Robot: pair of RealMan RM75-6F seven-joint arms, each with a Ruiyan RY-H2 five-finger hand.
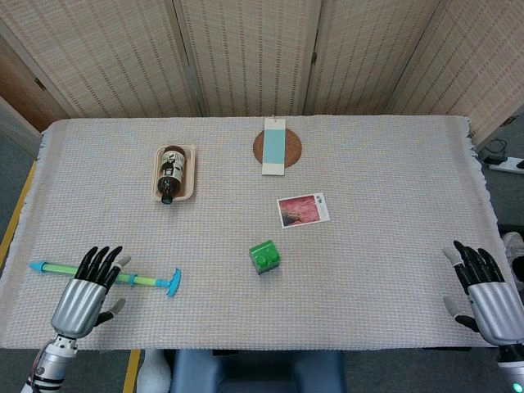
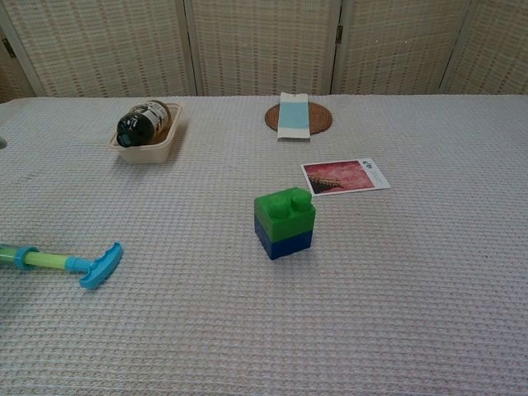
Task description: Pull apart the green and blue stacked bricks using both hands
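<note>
A green brick [image 2: 285,210] sits stacked on a blue brick [image 2: 285,240] near the middle of the table; from the head view only the green top [image 1: 264,256] shows. My left hand [image 1: 86,291] hovers at the near left edge, fingers spread, holding nothing, over a toy stick. My right hand [image 1: 486,293] hovers at the near right edge, fingers apart and empty. Both hands are far from the bricks. Neither hand appears in the chest view.
A green and blue toy stick [image 1: 106,276] lies near left. A dark bottle [image 1: 171,173] lies in a beige tray [image 1: 190,164]. A blue-white card [image 1: 274,146] rests on a round coaster [image 1: 293,147]. A photo card [image 1: 304,210] lies beyond the bricks.
</note>
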